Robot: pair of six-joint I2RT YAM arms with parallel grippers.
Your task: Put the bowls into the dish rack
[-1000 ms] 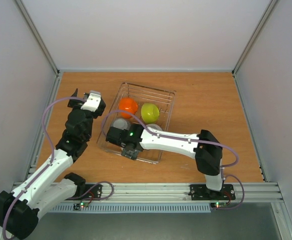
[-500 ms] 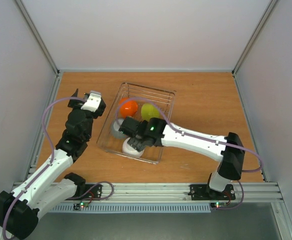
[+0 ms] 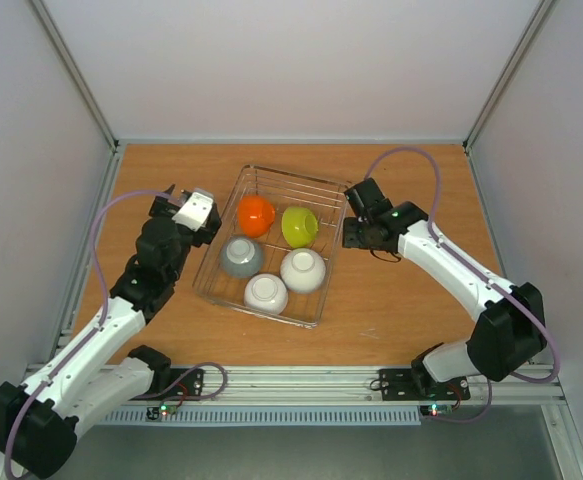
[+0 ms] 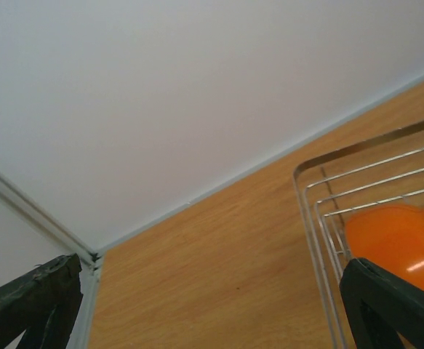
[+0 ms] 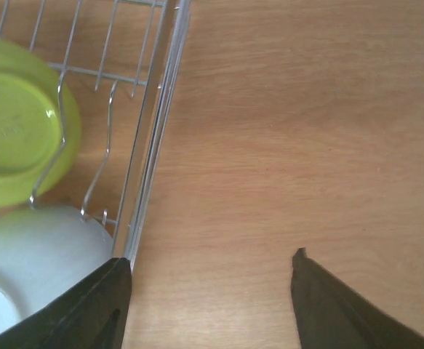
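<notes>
The dish rack (image 3: 334, 236), a silver wire basket, stands mid-table. Inside it sit an orange bowl (image 3: 255, 214), a lime green bowl (image 3: 299, 226), a grey bowl (image 3: 241, 257) and two white bowls (image 3: 303, 269) (image 3: 266, 293). My right gripper (image 3: 351, 216) hovers just outside the rack's right rim, open, with only bare table between its fingers (image 5: 212, 258). The right wrist view shows the lime bowl (image 5: 15, 138) and a white bowl (image 5: 30, 254) behind the wire (image 5: 161, 116). My left gripper (image 3: 176, 198) is open and empty left of the rack (image 4: 212, 269); the orange bowl (image 4: 393, 240) lies by its right finger.
White walls with metal posts close in the wooden table (image 3: 421, 300) on three sides. A metal rail (image 3: 301, 380) carrying both arm bases runs along the near edge. Purple cables loop off each arm.
My right arm has swung out of the rack to its right side, leaving a white bowl at the rack's near end. The left gripper has shifted slightly right.
</notes>
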